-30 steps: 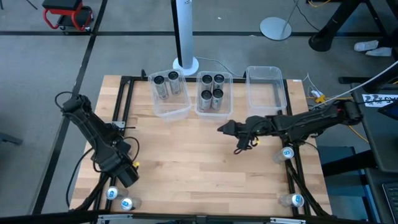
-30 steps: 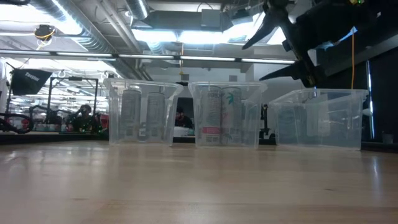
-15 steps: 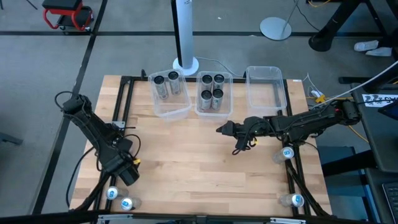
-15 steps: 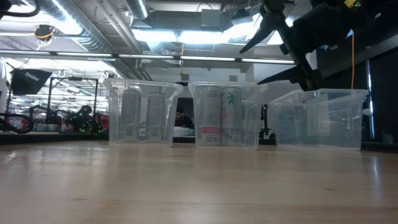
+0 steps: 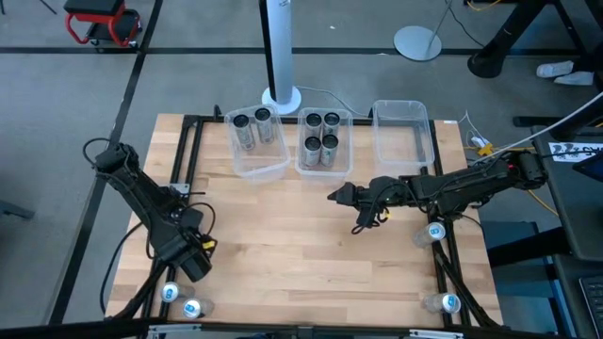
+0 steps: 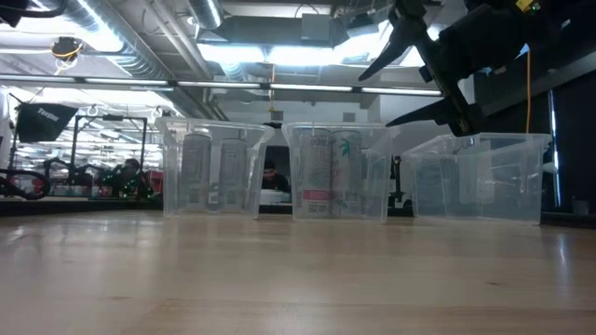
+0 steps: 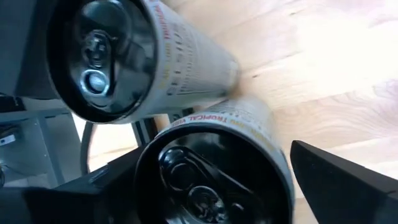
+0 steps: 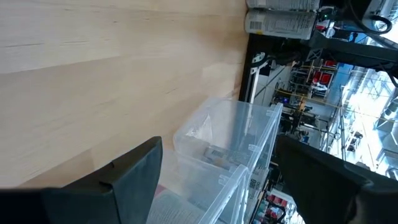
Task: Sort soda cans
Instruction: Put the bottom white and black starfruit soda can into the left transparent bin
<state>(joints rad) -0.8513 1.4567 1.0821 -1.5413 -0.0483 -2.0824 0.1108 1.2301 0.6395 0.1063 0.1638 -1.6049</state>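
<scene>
Cans (image 7: 211, 168) are now framed by the open left jaws (image 5: 195, 257); nothing is held. Right jaws (image 5: 350, 210) are kept open, empty. A pick-up seems next.

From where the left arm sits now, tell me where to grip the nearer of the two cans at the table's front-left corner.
Grip the nearer can across its round side wall, just below the rim, coming down from above. It stands upright, close beside the second can, so the fingers of the left pincer should straddle it on the sides away from that neighbour.
</scene>
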